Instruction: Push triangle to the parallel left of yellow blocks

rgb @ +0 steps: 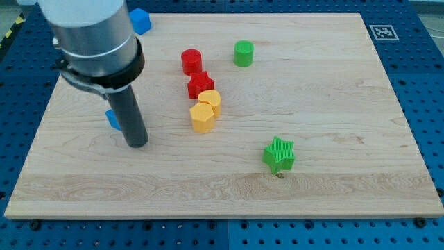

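Observation:
A blue triangle lies at the view's left of the wooden board, mostly hidden behind my rod. My tip rests on the board just right of and below the triangle, touching or nearly touching it. Two yellow blocks sit near the middle: a yellow hexagon and a rounder yellow block just above it. They are to the right of the triangle, at about the same height in the view.
A red star-like block and a red cylinder stand above the yellow blocks. A green cylinder is at the top middle. A green star is at the lower right. A blue block sits at the top left edge.

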Controlling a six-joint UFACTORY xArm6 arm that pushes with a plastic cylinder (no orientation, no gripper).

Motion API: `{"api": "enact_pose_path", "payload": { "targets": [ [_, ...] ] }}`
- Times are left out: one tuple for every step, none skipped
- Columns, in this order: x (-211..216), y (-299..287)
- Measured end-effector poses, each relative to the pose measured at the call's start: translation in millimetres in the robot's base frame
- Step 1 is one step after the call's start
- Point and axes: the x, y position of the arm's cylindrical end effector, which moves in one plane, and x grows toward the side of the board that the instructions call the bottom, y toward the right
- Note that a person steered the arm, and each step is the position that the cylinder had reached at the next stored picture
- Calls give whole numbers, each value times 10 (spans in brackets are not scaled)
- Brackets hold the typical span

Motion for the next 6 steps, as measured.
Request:
{"api": "enact_pose_path", "payload": {
  "targets": [
    [119, -77],
    [209, -124],
    [98, -136],
    [32, -132],
    [-112, -87],
    [-222, -184]
  ]
}}
